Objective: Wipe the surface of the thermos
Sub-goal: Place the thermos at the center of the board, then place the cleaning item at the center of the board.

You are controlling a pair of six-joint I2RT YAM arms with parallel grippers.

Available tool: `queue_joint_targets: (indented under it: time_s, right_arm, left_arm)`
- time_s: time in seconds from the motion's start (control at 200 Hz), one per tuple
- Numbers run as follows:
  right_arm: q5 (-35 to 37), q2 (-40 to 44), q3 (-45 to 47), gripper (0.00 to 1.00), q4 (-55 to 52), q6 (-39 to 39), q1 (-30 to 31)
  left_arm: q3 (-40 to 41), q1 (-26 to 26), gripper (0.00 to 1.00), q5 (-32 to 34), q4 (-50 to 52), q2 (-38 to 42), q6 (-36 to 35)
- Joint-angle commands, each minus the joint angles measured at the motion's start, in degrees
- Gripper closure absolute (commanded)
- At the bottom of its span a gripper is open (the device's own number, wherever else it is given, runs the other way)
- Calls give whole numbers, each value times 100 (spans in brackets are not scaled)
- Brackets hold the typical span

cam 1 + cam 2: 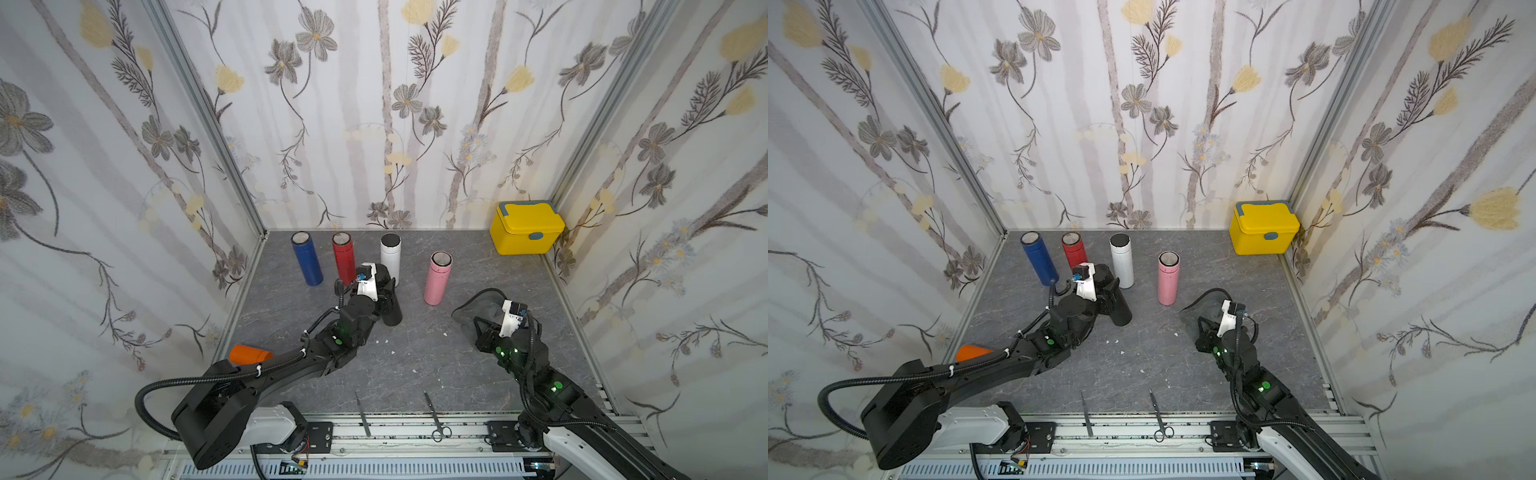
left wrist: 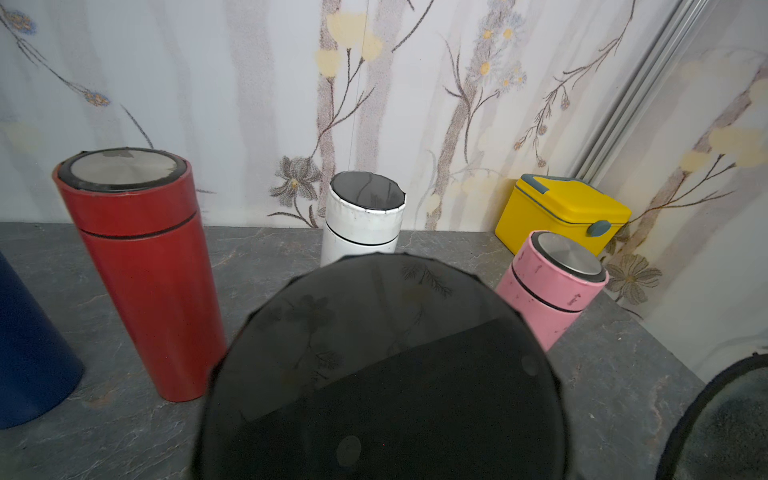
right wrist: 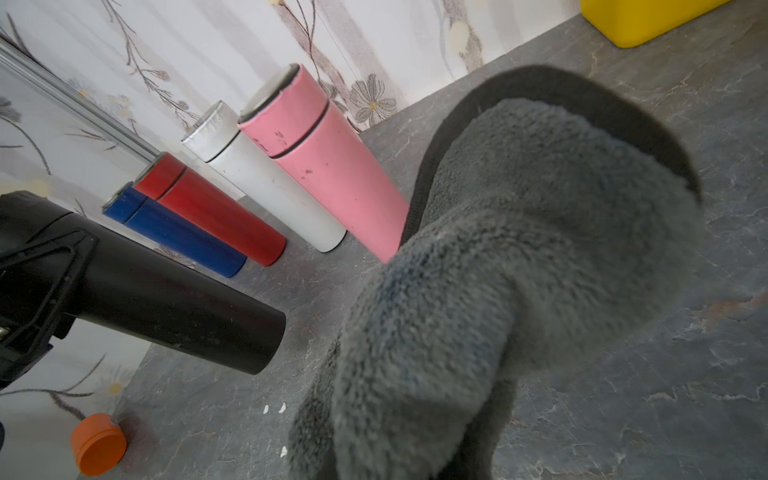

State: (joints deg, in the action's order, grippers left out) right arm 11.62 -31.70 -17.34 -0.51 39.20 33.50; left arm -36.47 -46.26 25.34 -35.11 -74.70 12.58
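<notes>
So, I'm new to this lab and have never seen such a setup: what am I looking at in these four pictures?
Two black robot arms with pincer grippers work over a grey table. Two pictures look down from overhead; the other two come from a camera on each wrist. The left gripper is clamped on a black thermos; the right gripper holds a grey cloth. Behind stand a blue thermos, red thermos, white thermos, pink thermos and yellow box. An orange cap, tweezers and scissors lie nearer the front.

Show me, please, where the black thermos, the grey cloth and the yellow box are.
black thermos (image 3: pixel 174 307), right wrist view, middle of its body.
grey cloth (image 3: pixel 519 249), right wrist view, fluffy middle.
yellow box (image 1: pixel 528 218), a top view, its lid.
</notes>
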Motion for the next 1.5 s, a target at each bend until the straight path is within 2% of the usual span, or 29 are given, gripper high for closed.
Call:
queue_joint_targets:
  time_s: [0.0, 0.18, 0.355, 0.425, 0.485, 0.55, 0.615, 0.65, 0.909, 0.959, 1.024, 1.109, 1.189, 1.494]
  right_arm:
    - [-451, -137, 81, 100, 515, 98, -213]
    - [-570, -343, 150, 100, 758, 34, -396]
    - [-722, -589, 333, 100, 922, 31, -565]
    - [-815, -717, 427, 100, 1052, 69, -641]
    - [-848, -804, 532, 100, 1187, 96, -694]
    - [-882, -899, 637, 100, 1319, 135, -751]
    - [-907, -994, 706, 100, 1403, 168, -807]
    - [-898, -1028, 740, 100, 1442, 173, -825]
    - [-979, -1238, 682, 100, 1391, 259, -955]
    - [-961, -1337, 600, 90, 1241, 294, -984]
    - [-979, -1461, 482, 73, 1016, 394, -1025]
    - [-943, -1567, 310, 34, 631, 567, -1039]
    - [-988, -1568, 94, 1, 188, 613, -1039]
    - [-1130, -1304, -535, 0, -1624, 923, -1038]
  left_arm:
    - [-27, -72, 100, 482, -1223, -364, -404]
    - [-177, -276, 100, 589, -1548, -1148, -537]
    - [-299, -437, 100, 796, -1567, -1539, -549]
    - [-280, -479, 78, 856, -1603, -1596, -559]
    - [-262, -522, 49, 963, -1578, -1626, -579]
    - [-230, -562, 30, 1039, -1585, -1619, -586]
    - [-211, -572, 18, 1068, -1562, -1593, -574]
    - [-214, -576, 2, 1072, -1535, -1560, -579]
    - [-216, -587, 0, 916, -1359, -1027, -573]
    - [-215, -586, 0, 823, -1290, -866, -549]
    - [-210, -588, 0, 754, -1158, -594, -516]
    - [-213, -594, 0, 785, -964, -257, -544]
    - [-179, -592, 0, 948, -830, 46, -619]
    - [89, -586, 0, 1317, -186, 1293, -511]
